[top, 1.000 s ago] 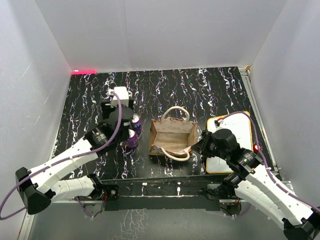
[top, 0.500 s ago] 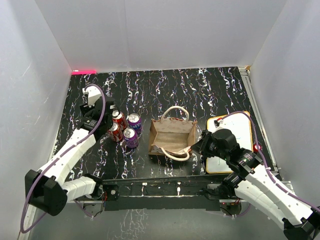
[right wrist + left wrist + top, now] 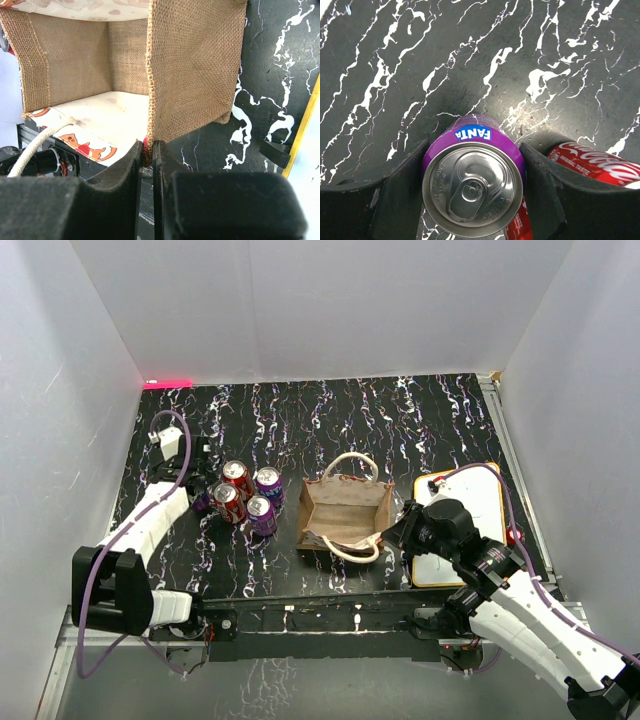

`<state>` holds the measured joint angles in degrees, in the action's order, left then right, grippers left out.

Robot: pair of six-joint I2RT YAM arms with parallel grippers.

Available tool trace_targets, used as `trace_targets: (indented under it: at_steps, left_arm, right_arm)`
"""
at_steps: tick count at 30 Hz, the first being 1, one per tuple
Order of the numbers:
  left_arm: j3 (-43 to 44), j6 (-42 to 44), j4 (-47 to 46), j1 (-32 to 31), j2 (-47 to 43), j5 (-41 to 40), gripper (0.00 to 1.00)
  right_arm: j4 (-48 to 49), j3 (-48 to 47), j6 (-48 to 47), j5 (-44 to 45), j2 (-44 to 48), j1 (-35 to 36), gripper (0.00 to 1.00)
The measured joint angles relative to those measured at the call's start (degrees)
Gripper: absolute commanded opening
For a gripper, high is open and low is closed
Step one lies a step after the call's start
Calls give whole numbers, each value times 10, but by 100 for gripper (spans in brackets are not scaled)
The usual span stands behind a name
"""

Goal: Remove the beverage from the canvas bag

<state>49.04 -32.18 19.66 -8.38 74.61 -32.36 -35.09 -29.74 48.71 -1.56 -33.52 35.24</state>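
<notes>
The tan canvas bag (image 3: 345, 512) stands open at the table's middle, and no can shows inside it. My right gripper (image 3: 400, 525) is shut on the bag's right wall edge; the right wrist view shows the burlap wall (image 3: 192, 65) pinched between the jaws of the gripper (image 3: 148, 150). My left gripper (image 3: 198, 495) at the far left is shut on an upright purple Fanta can (image 3: 472, 175), which stands on or just above the table. A red Coca-Cola can (image 3: 592, 162) lies just to its right.
Two red cans (image 3: 236, 476) and two purple cans (image 3: 268, 481) stand in a cluster left of the bag. A white orange-rimmed board (image 3: 482, 495) lies at the right under my right arm. White walls enclose the table.
My left arm has come down to the left of the can cluster, carrying the purple can. More cans now show beside the bag. The right arm and bag have not moved.
</notes>
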Motion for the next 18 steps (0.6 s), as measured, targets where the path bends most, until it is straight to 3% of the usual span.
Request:
trace_targets:
  at_steps: [18]
  left_arm:
    - [-10, -2, -37, 19, 43, 58, 0]
  right_arm:
    - [7, 14, -7, 2, 28, 0, 8]
